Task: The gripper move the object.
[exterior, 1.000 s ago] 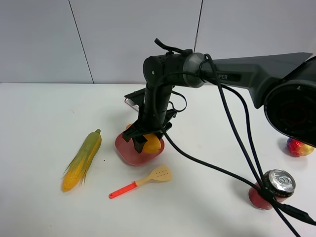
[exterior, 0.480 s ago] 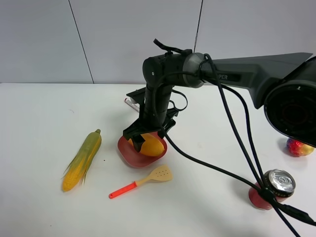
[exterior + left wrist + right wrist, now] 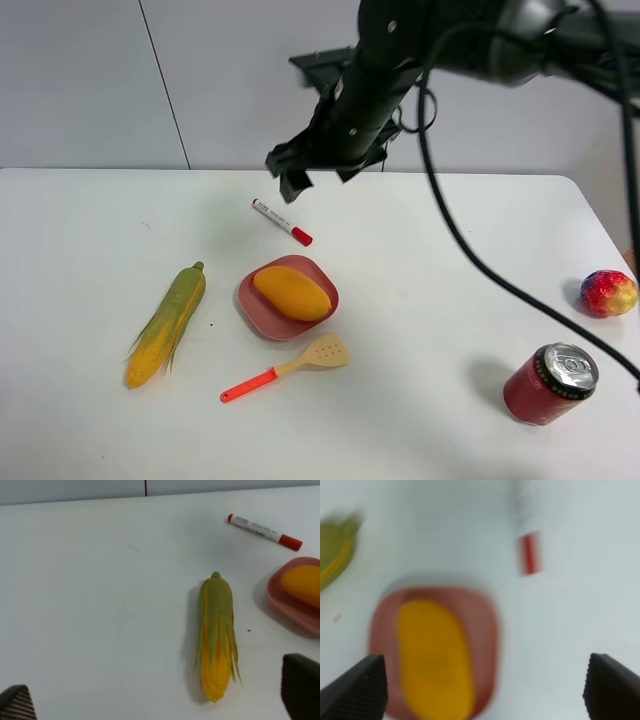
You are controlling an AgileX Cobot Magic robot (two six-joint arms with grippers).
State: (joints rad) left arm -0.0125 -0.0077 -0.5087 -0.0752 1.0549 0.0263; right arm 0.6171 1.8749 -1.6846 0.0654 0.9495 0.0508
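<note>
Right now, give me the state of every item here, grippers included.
Orange-yellow oval mango: lying flat, ungripped.
Pink plate: upright, holding the mango.
White marker with red cap: capped, lying flat.
Green-husked yellow corn cob: lying flat.
Red metal can: upright.
Right gripper: jaws open, empty, raised.
Left gripper: jaws open, empty.

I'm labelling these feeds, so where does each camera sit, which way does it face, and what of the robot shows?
Exterior high: mounted high, looking down over the table; shows the right arm and open right pincer.
Left wrist: on the left arm, looking down at the corn; left pincer fingertips at two corners.
Right wrist: on the right arm, looking down, blurred, at the mango on the pink plate; both fingertips show.
Shared: all three show mango, pink plate, corn.
</note>
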